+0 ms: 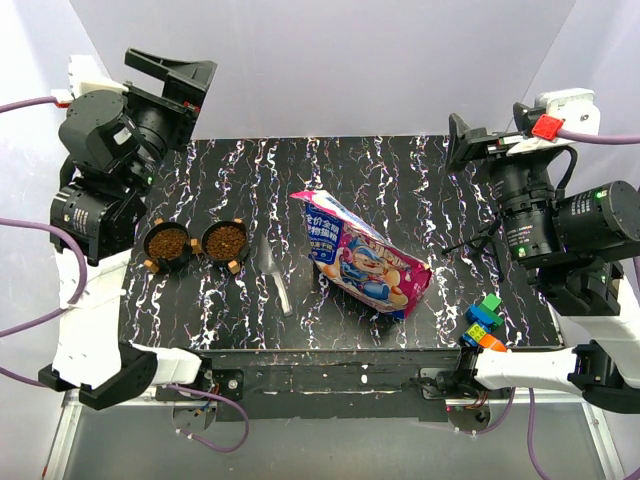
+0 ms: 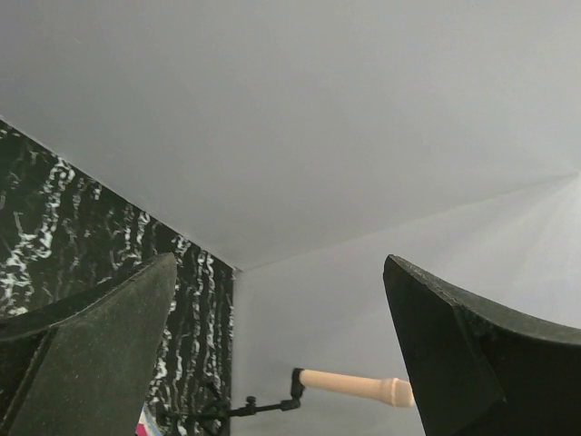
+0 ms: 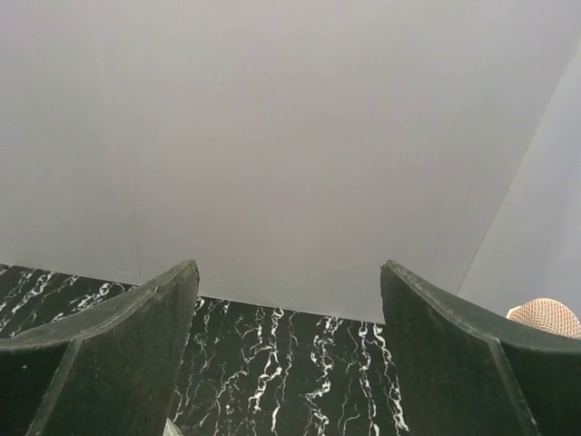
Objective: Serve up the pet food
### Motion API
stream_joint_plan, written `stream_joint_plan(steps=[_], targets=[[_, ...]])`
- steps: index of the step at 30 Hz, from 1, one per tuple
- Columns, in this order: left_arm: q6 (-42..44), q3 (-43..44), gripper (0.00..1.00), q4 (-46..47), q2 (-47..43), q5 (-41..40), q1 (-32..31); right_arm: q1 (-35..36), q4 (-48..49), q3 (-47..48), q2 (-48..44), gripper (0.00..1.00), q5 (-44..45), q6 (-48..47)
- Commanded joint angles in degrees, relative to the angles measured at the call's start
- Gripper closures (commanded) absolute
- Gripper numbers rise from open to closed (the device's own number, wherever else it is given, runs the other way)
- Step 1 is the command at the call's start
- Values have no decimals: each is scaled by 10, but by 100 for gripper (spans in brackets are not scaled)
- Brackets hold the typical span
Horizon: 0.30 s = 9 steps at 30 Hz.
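Brown pet food (image 1: 167,243) in two bowls (image 1: 207,236): likely loose, light, spillable | bag (image 1: 365,255): soft, slippery, pinch top edge | left claw (image 2: 281,263) spread | right claw (image 3: 289,268) spread

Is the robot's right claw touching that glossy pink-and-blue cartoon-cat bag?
Apart. The top view shows the open right gripper far from the glossy pink-and-blue bag, with bare black marbled table between them.
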Motion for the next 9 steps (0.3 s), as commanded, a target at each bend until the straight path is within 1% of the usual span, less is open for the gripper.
stream_joint_plan(steps=[1, 9], targets=[[55, -7, 2, -23, -5, -47, 1, 5, 5, 21, -3, 12, -31, 15], [53, -27, 2, -26, -21, -56, 1, 7, 4, 39, 21, 11, -26, -12]])
